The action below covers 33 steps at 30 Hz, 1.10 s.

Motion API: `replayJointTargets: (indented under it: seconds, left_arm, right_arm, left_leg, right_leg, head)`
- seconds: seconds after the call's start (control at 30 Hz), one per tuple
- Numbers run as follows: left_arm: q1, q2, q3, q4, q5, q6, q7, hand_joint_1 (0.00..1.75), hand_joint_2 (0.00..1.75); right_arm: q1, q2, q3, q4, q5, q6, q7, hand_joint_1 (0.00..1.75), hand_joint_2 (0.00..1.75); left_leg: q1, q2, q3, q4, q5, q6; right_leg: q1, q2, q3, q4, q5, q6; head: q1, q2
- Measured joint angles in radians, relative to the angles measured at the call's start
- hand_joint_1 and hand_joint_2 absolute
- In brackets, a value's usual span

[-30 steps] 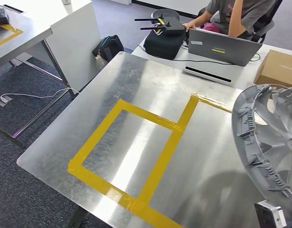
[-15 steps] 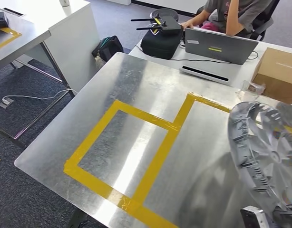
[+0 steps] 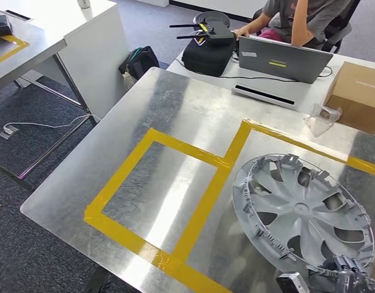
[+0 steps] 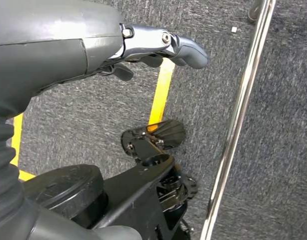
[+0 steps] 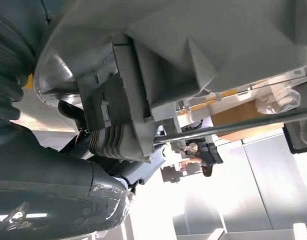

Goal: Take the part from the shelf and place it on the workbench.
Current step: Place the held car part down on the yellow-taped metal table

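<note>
Office floor with grey carpet; metal workbench point(image 3: 185, 116) up front, marked with yellow tape point(image 3: 209, 201) into two boxes. Hubcap point(image 3: 305, 217) lies nearly flat, inner side up, inside the right-hand tape box, its left rim just beside the tape line dividing the boxes.

Right hand point(image 3: 349, 278) sits at the hubcap's near edge at the bottom of the head view, dark fingers point(image 3: 347, 267) over the rim. Right wrist view shows the hubcap's grey underside point(image 5: 205, 50) right against the hand point(image 5: 106, 125), fingers wrapped on a rim clip; looks like it grips the part.

Left hand point(image 4: 155, 47) hangs low over the carpet, holds nothing, fingers point(image 4: 182, 47) extended and close together, thumb point(image 4: 123, 72) tucked beneath.

Behind the bench: white desk point(image 3: 310, 94) with a laptop point(image 3: 284, 59), a black bag point(image 3: 209, 54) with a router point(image 3: 213, 33) on top, a cardboard box point(image 3: 358, 97), and a clear plastic wrapper point(image 3: 320, 117). Person point(image 3: 305, 15) seated at the laptop. Backpack point(image 3: 139, 61) on the floor beside another white desk point(image 3: 84, 36).
</note>
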Motion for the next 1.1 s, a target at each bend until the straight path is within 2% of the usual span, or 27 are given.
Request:
replayJointTargets:
  seconds: [0.03, 0.07, 0.13, 0.17, 0.2, 0.27, 0.73, 0.9, 0.97, 1.03, 1.07, 1.1]
  left_arm:
    - [0.0, 0.0, 0.0, 0.0, -0.005, 0.0, 0.003, 0.0, 1.75]
    - [0.0, 0.001, 0.0, 0.0, -0.009, 0.0, 0.006, 0.0, 1.75]
    - [0.0, 0.001, 0.0, 0.0, -0.012, -0.001, 0.01, 0.0, 1.75]
    - [0.0, 0.001, 0.0, 0.0, -0.012, -0.001, 0.011, 0.0, 1.31]
    - [0.0, 0.002, 0.0, 0.0, -0.011, -0.003, 0.011, 0.0, 0.87]
    - [0.0, 0.003, 0.002, 0.0, -0.007, -0.009, 0.009, 0.0, 0.0]
    - [-0.001, 0.004, 0.032, 0.0, -0.004, -0.019, 0.013, 0.0, 0.0]
    - [-0.001, 0.004, 0.044, 0.0, -0.013, -0.018, 0.009, 0.0, 0.0]
    - [-0.001, 0.005, 0.049, 0.0, -0.017, -0.018, 0.005, 0.0, 0.0]
    - [-0.001, 0.003, 0.053, 0.0, -0.022, -0.018, -0.002, 0.0, 0.0]
    - [-0.002, 0.001, 0.055, 0.0, -0.023, -0.018, -0.005, 0.0, 0.0]
    - [-0.003, 0.0, 0.058, 0.0, -0.024, -0.018, -0.007, 0.0, 0.0]
  right_arm:
    - [0.0, 0.0, 0.001, 0.003, 0.002, 0.001, -0.003, 1.03, 1.75]
    - [0.0, 0.0, 0.002, 0.005, 0.004, 0.001, -0.004, 0.84, 1.75]
    - [0.0, 0.0, 0.004, 0.008, 0.005, 0.001, -0.006, 0.33, 1.75]
    - [0.0, 0.0, 0.005, 0.01, 0.005, 0.0, -0.007, 0.07, 1.75]
    - [0.0, 0.0, 0.005, 0.011, 0.005, 0.0, -0.008, 0.0, 1.75]
    - [0.0, 0.0, 0.005, 0.013, 0.005, -0.001, -0.01, 0.0, 1.75]
    - [0.001, 0.0, 0.015, 0.016, -0.016, -0.012, -0.008, 0.0, 1.75]
    - [0.001, 0.0, 0.02, 0.016, -0.096, 0.017, -0.024, 0.0, 1.75]
    - [0.001, 0.0, 0.024, 0.014, -0.17, 0.061, -0.041, 0.0, 1.75]
    - [0.0, 0.001, 0.026, 0.005, -0.255, 0.108, -0.054, 0.0, 1.75]
    - [-0.001, 0.002, 0.026, 0.0, -0.287, 0.126, -0.058, 0.0, 1.75]
    - [-0.002, 0.002, 0.027, -0.004, -0.31, 0.139, -0.059, 0.0, 1.75]
  left_leg:
    - [0.0, 0.0, 0.0, 0.0, 0.0, 0.0]
    - [0.0, 0.0, 0.0, 0.0, 0.0, 0.0]
    - [0.0, 0.0, 0.0, 0.0, 0.0, 0.0]
    - [0.0, 0.0, 0.0, 0.0, 0.0, 0.0]
    - [0.0, 0.0, 0.0, 0.0, 0.0, 0.0]
    - [0.0, 0.0, 0.0, 0.0, 0.0, 0.0]
    - [0.0, 0.0, 0.0, 0.0, 0.0, 0.0]
    - [0.0, 0.0, 0.0, 0.0, 0.0, 0.0]
    - [-0.002, 0.0, 0.001, 0.0, 0.001, 0.009]
    - [0.001, 0.003, 0.018, -0.033, 0.02, 0.028]
    - [0.005, 0.005, 0.03, -0.059, 0.034, 0.036]
    - [0.012, 0.008, 0.041, -0.081, 0.046, 0.04]
  right_leg:
    - [0.0, 0.0, 0.0, 0.0, 0.0, 0.0]
    - [0.0, 0.0, 0.0, 0.0, 0.0, 0.0]
    - [0.0, 0.0, 0.0, 0.0, 0.0, 0.0]
    - [0.0, 0.0, 0.0, 0.0, 0.0, 0.0]
    - [0.0, 0.0, 0.0, 0.0, 0.0, 0.0]
    - [0.0, 0.0, 0.0, 0.0, 0.0, 0.0]
    - [0.0, 0.0, 0.0, 0.0, 0.0, 0.0]
    - [0.0, 0.0, 0.0, 0.0, 0.0, 0.0]
    - [-0.005, 0.0, 0.003, -0.009, 0.007, 0.008]
    - [-0.005, 0.0, 0.012, -0.025, 0.012, 0.018]
    - [-0.003, 0.0, 0.011, -0.02, 0.001, 0.022]
    - [-0.002, 0.0, 0.001, 0.009, -0.022, 0.026]
  head:
    - [0.0, 0.0]
    - [0.0, 0.0]
    - [0.0, 0.0]
    - [0.0, 0.0]
    - [0.0, 0.0]
    - [0.0, 0.0]
    - [0.0, 0.0]
    - [0.0, 0.0]
    - [0.0, 0.0]
    - [-0.002, 0.0]
    - [-0.001, 0.0]
    - [0.002, 0.0]
